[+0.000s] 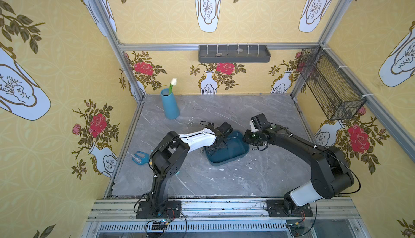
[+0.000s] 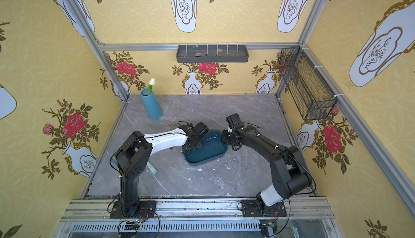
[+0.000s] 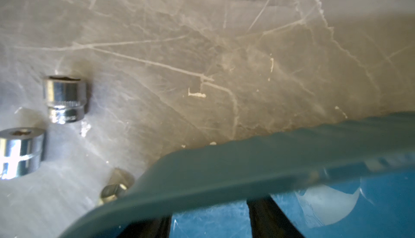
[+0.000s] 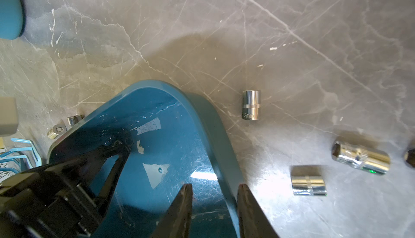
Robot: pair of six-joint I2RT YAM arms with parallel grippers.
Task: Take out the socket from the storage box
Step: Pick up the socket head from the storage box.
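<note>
Starting at your side of the counter: both arms reach in to the box, which sits mid-counter. Your right gripper straddles the box's right-hand wall, one finger inside and one outside, set narrow. It looks pinched on the wall, bracing the box. Your left gripper is down inside the box at its left end, tips half open and closing over a small dark thing on the floor. It is too small to say whether that is a socket, and the top views hide it under the wrist. Otherwise the floor shows only pale sticker scraps. Outside, loose sockets lie on the counter: several off the right wall, more off the left end. Judgement: the step in hand is the pick of what may be the last socket, so the task is near its end. The next move calls for a firm close on the piece, then a straight lift clear of the flared rim before you swing out, with the right hold bracing against tip or slide. Far left corner: a blue vase, well apart from the work.
</note>
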